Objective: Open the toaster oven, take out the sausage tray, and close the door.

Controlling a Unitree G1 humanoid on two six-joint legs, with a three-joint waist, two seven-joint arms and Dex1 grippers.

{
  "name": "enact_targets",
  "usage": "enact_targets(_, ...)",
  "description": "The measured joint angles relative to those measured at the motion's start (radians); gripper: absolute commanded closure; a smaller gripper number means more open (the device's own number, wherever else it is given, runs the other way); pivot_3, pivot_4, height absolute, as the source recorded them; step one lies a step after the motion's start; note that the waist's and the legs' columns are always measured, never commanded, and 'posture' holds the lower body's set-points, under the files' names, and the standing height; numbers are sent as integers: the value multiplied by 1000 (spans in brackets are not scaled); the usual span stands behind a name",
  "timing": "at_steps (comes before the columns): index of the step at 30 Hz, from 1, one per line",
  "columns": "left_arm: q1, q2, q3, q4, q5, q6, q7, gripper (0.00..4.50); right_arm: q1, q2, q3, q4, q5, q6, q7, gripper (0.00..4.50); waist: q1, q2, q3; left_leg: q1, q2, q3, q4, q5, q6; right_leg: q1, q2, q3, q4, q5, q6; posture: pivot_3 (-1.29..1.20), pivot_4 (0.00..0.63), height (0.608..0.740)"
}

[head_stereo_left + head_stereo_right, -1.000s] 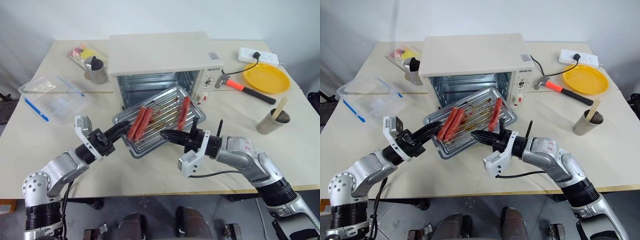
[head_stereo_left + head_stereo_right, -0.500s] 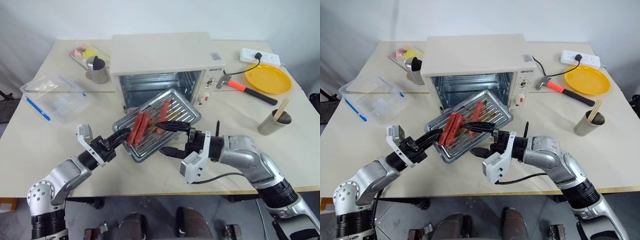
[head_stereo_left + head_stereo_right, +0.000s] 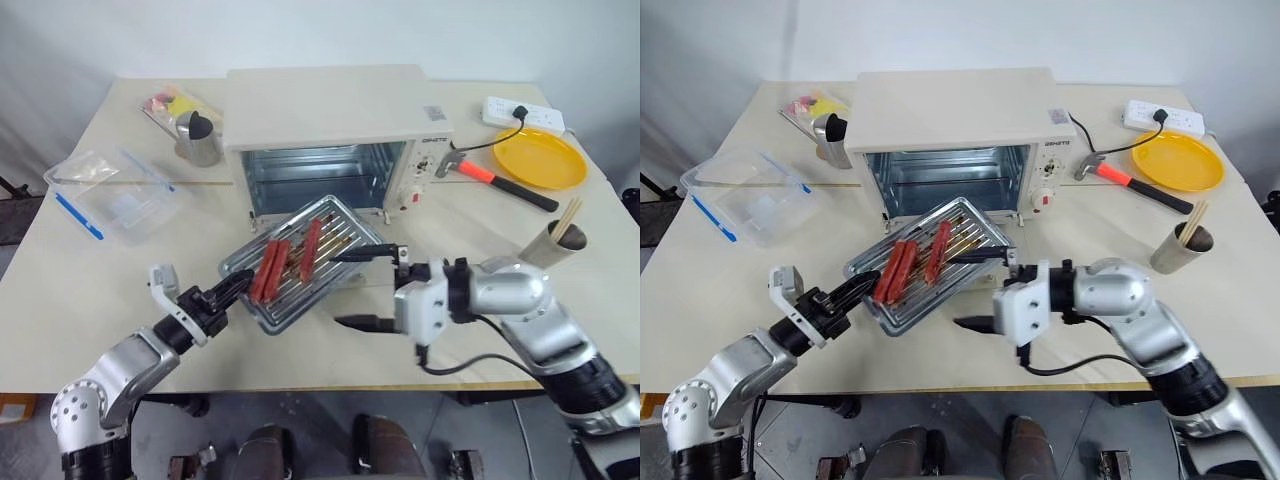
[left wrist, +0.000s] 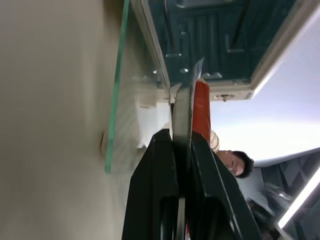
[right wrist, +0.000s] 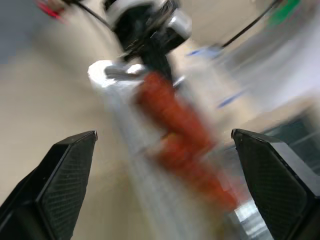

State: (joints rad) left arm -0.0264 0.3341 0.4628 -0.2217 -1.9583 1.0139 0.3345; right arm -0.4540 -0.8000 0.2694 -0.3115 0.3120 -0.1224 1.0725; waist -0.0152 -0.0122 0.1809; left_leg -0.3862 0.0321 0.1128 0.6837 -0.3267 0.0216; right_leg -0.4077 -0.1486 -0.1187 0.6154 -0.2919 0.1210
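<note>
Both arms are silver-grey metal with rounded casings and black ribbed joints. Each ends in a white square wrist block and a gripper of two long black pointed fingers: left gripper (image 3: 232,289), right gripper (image 3: 362,288). A black cable loops under the right forearm.

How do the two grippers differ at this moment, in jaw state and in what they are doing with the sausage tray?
The left gripper is shut on the sausage tray, pinching its near corner; the right gripper stands wide open, holding nothing. The left fingers clamp the tray's rim; the right fingers sit apart beside the tray's near right edge. Both have black fingers and hover before the toaster oven.
</note>
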Motion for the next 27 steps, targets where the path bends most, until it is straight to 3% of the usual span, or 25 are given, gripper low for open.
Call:
enact_targets(4, 119, -54, 42, -93, 0, -23, -75, 4500, 31, -107, -42, -25, 174, 199, 139, 10, 8, 0, 0, 0, 0, 2, 0, -1, 2, 1, 0, 1, -5, 0, 0, 0, 150, 740)
enact_targets(7, 195, -125, 71, -154, 1, -82, -97, 4500, -2, -104, -64, 60, 186, 257, 170, 10, 12, 0, 0, 1, 0, 3, 0, -1, 2, 1, -1, 1, -9, 0, 0, 0, 150, 740)
enact_targets(18, 578, -281, 30, -450, 0, -376, -176, 4500, -83, -22, -55, 385, 10, 118, 274, 10, 6, 0, 0, 0, -1, 8, 0, -6, 6, 1, -1, 5, -15, 0, -1, 0, 150, 740)
enact_targets(26, 706, -306, -24, -543, -1, -557, -220, 4500, -152, 53, -38, 599, -104, -5, 297, 10, -28, -1, 0, 0, -1, 12, 1, -13, 10, 3, 0, 6, -21, 0, -1, 0, 150, 740)
enact_targets(27, 715, -306, -24, -547, -1, -574, -220, 4500, -161, 63, -38, 622, -114, -15, 296, 185, -29, 0, 0, 0, -1, 12, 1, -13, 10, 3, 0, 6, -20, 0, -1, 0, 150, 740)
